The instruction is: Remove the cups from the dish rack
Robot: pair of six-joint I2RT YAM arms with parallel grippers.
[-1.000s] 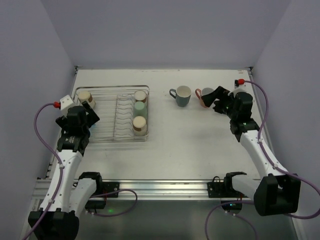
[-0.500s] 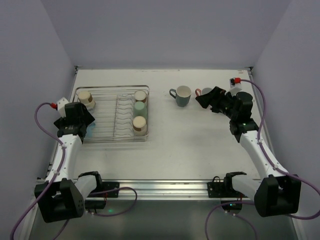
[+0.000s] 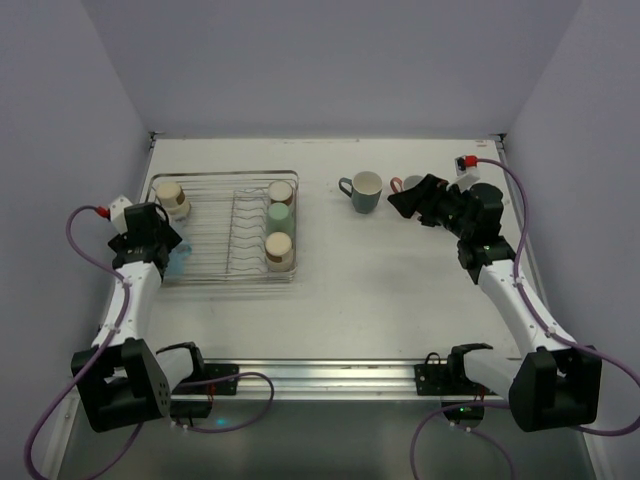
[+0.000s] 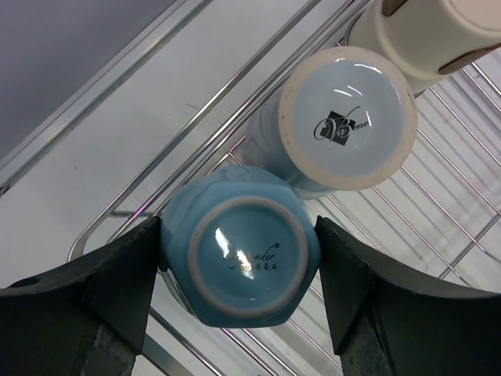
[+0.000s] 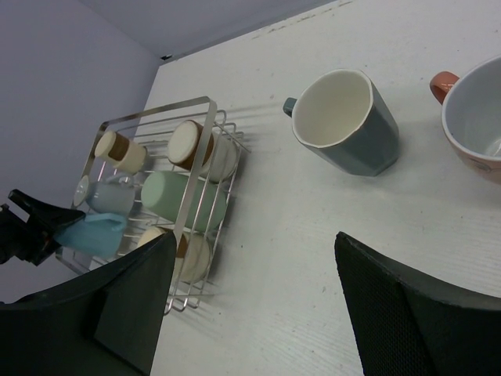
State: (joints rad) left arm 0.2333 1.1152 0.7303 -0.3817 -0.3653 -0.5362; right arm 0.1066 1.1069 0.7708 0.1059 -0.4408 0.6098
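Observation:
The silver wire dish rack [image 3: 230, 281] stands at the table's left and holds several cups standing upside down. My left gripper [image 4: 239, 258] is at the rack's near left corner, its two fingers pressed against both sides of a light blue cup [image 4: 243, 251] seen base-on. From above, this cup [image 3: 178, 262] shows beside the left gripper [image 3: 170, 252]. A pale grey-blue cup [image 4: 348, 117] and a beige one [image 4: 427, 31] stand just behind it. My right gripper [image 5: 254, 290] hangs open over bare table, with nothing between its fingers. A grey-teal mug [image 5: 344, 121] and a salmon pink mug [image 5: 473, 129] stand upright near it.
Along the rack's right side stand a beige tumbler [image 3: 282, 192], a pale green one [image 3: 280, 217] and another beige one [image 3: 279, 250]. The rack's upright plate-slot wires [image 3: 243, 235] run down its middle. Grey walls close in the table on three sides.
My left gripper has moved left and down to the rack's near left corner and closed from wide open onto the light blue cup. My right gripper has shifted slightly left over the pink mug.

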